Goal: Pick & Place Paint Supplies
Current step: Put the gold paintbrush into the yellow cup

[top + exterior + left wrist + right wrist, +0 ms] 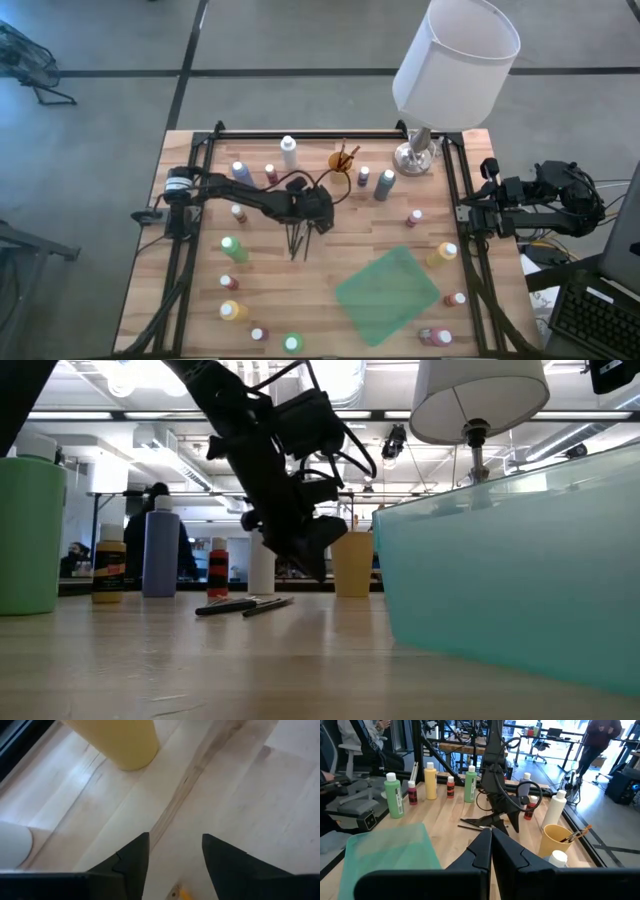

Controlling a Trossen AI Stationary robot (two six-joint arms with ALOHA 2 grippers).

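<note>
Several thin dark brushes [297, 240] lie flat on the wooden table [300, 300] near its middle, also seen in the low view [245, 605]. My left gripper [322, 222] hangs open just above the table beside them, slanting down, with the ends of brush handles showing between its fingers [175, 837]. A yellow cup [342, 160] holding more brushes stands farther back. Small paint bottles stand all around, among them a green one [233, 249] and a yellow one [441, 255]. My right gripper [491, 845] is shut and waits at the table's right edge [480, 215].
A translucent green tray [388, 292] lies at the near right. A white-shaded lamp [455, 60] on a silver base [415, 157] stands at the far right. A white bottle [289, 152] and a grey bottle [385, 184] flank the cup. People show in the room beyond.
</note>
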